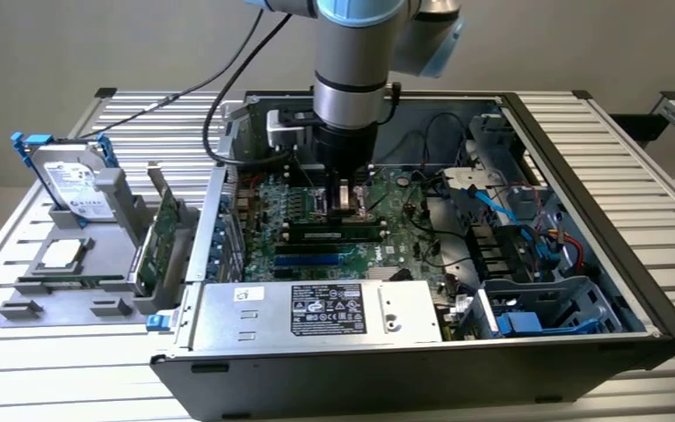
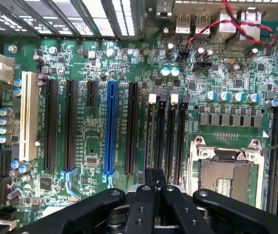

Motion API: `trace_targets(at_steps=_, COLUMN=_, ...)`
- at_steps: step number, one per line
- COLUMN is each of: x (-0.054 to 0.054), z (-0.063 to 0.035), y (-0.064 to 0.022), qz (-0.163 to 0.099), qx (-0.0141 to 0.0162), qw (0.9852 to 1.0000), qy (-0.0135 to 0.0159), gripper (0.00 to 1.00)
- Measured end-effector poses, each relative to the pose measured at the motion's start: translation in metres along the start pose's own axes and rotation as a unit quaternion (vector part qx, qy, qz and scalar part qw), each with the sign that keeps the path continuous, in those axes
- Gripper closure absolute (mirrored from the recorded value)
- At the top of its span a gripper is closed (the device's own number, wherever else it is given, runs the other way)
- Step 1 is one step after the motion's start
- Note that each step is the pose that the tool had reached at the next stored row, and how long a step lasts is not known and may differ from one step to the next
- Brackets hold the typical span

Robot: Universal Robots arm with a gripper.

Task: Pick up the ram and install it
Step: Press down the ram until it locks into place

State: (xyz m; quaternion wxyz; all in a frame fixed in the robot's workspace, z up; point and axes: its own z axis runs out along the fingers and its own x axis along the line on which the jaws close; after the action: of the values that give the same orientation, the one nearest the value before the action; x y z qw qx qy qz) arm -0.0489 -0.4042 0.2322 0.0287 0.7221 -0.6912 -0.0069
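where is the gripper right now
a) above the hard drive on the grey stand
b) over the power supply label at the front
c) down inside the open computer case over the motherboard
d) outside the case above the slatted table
c: in the exterior view the gripper reaches down inside the computer case just above the green motherboard, far from the hard drive on its grey stand.

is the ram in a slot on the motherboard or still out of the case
In. The ram lies flat along a black slot on the motherboard inside the case, and the shut hand stands right above it. Fully seated: cannot tell.
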Motion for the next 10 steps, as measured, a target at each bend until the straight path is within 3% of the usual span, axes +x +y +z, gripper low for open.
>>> trace_targets(at_steps=7, x=0.001, z=-0.0248, y=0.0003, qz=0.000, qx=-0.0063, qw=1.0000, qy=-0.0001, gripper=0.89)
trace_targets(at_steps=10, x=0.001, z=-0.0287, y=0.0005, qz=0.000, qx=-0.0068, qw=1.0000, qy=-0.0003, gripper=0.89)
